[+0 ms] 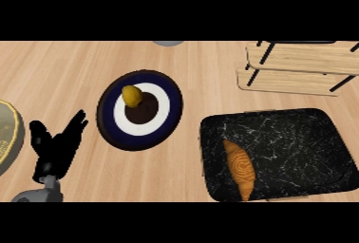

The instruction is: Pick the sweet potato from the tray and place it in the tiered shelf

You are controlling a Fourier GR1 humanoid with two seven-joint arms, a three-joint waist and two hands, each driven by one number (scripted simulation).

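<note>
An orange sweet potato (pixel 240 167) lies lengthwise on the left part of the black marbled tray (pixel 301 142) at the lower right. The tiered shelf (pixel 301 66), light wooden boards on a black frame, stands at the upper right, behind the tray. My left hand (pixel 54 144) shows at the lower left, fingers straight and pointing up, open and holding nothing, well away from the tray. My right hand is out of the view.
A dark blue and white plate (pixel 144 130) with a yellow fruit (pixel 132 95) on it lies in the middle, between my left hand and the tray. A round yellowish rim (pixel 8 137) shows at the left edge. A grey object (pixel 168 42) peeks in at the top.
</note>
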